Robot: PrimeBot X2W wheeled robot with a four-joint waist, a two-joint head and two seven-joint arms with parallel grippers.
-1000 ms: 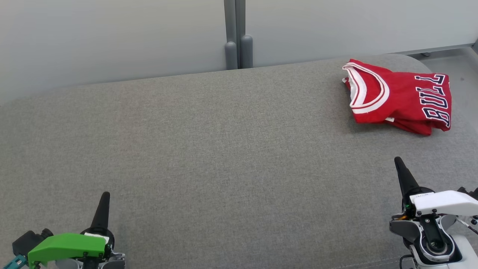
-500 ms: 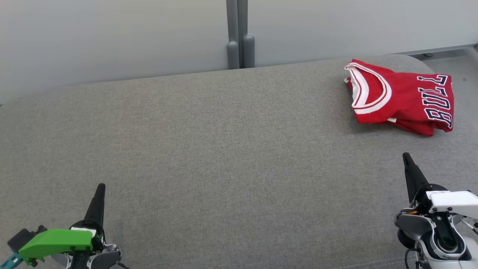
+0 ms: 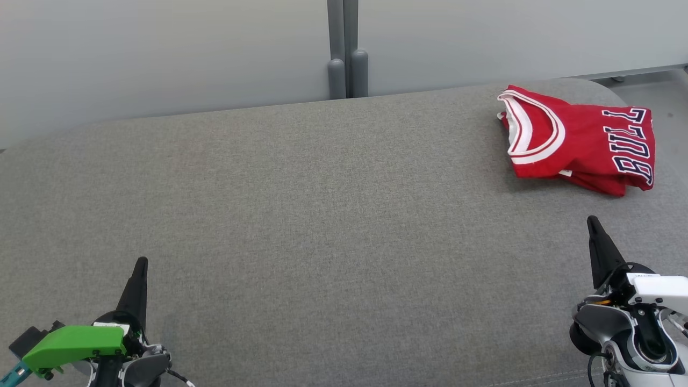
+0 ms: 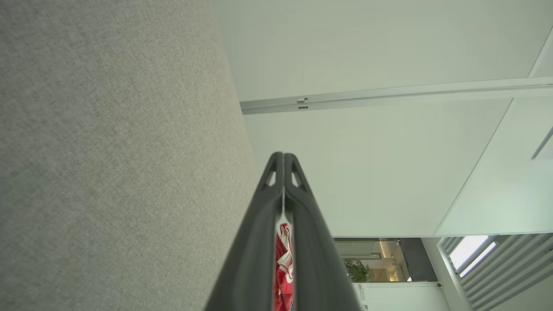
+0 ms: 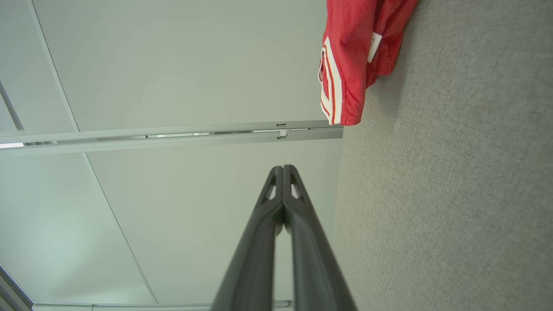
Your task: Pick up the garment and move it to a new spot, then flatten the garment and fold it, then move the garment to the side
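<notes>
The garment (image 3: 580,141), a red jersey with white trim and dark lettering, lies folded at the far right of the grey cushioned surface (image 3: 333,215). My left gripper (image 3: 141,263) is at the lower left, shut and empty, far from it. My right gripper (image 3: 592,221) is at the lower right, also shut and empty, a short way in front of the garment. In the right wrist view the shut fingertips (image 5: 283,167) point past the garment (image 5: 350,56), which lies apart from them. In the left wrist view the fingers (image 4: 283,154) are pressed together, and a sliver of the distant garment (image 4: 283,259) shows through their slot.
A pale partition wall (image 3: 161,54) with a grey post (image 3: 344,64) runs along the far edge of the surface. The surface's rounded right end lies just past the garment, with floor (image 3: 656,83) beyond it.
Both shut grippers have drifted slightly forward and outward, the left one leftward and the right one rightward. The head view has shifted a little. The garment lies as before.
</notes>
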